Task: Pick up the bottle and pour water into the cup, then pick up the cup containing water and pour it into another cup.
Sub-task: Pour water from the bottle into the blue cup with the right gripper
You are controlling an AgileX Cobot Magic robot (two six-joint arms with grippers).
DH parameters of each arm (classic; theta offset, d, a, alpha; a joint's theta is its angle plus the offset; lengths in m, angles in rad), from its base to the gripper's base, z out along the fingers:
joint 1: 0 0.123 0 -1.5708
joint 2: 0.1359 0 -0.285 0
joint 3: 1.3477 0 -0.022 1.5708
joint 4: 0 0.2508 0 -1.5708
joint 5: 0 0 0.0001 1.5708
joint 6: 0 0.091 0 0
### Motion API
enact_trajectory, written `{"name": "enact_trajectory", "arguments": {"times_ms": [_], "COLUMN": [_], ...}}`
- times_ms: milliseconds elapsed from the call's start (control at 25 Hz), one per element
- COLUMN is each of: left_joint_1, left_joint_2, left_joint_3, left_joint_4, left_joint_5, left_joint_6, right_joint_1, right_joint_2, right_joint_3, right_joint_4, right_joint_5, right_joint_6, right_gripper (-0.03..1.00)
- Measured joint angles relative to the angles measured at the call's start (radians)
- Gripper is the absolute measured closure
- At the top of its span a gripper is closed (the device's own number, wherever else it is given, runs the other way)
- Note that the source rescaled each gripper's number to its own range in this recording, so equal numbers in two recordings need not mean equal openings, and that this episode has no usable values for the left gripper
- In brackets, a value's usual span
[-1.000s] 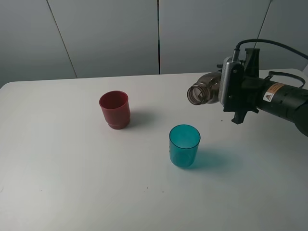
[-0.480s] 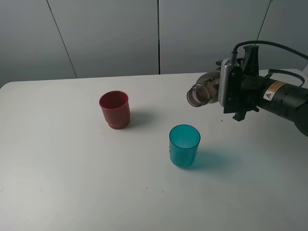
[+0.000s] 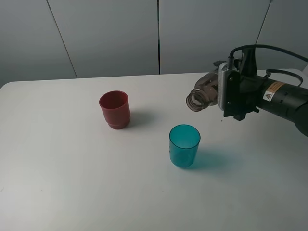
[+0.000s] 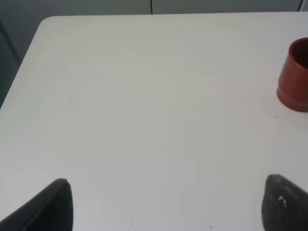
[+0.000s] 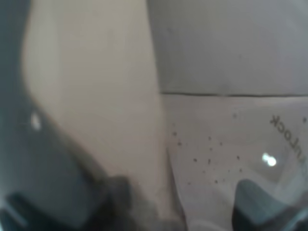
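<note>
Bottle (image 3: 199, 98) is clamped sideways in the right gripper (image 3: 223, 93), mouth aimed toward the cup (image 3: 184, 144) for pouring; left gripper (image 4: 168, 207) is open.

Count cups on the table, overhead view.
2. Opaque dark red plastic cup left of centre; translucent teal plastic tumbler nearer the camera, to its right. Nothing seems to hide another.

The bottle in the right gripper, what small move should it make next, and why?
Probably keep the bottle's open mouth over the teal cup and tip it a little further. The right gripper holds it lying nearly level, with the mouth seemingly roughly above the cup's rim. The cup looks empty.
</note>
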Motion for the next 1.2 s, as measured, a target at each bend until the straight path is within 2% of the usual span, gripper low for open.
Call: {"name": "enact_trajectory", "arguments": {"times_ms": [360,1000,1200], "left_joint_1": [0.000,0.000,0.000], "left_joint_2": [0.000,0.000,0.000], "left_joint_3": [0.000,0.000,0.000], "left_joint_4": [0.000,0.000,0.000], "left_joint_5": [0.000,0.000,0.000], "left_joint_6": [0.000,0.000,0.000], "right_joint_1": [0.000,0.000,0.000], "right_joint_2": [0.000,0.000,0.000], "right_joint_3": [0.000,0.000,-0.001], "right_joint_4": [-0.024,-0.023,0.006], "right_joint_5": [-0.039,-0.051,-0.078], "right_joint_6": [-0.037,-0.088,-0.106], "right_gripper": [0.96,0.96,0.96]}}
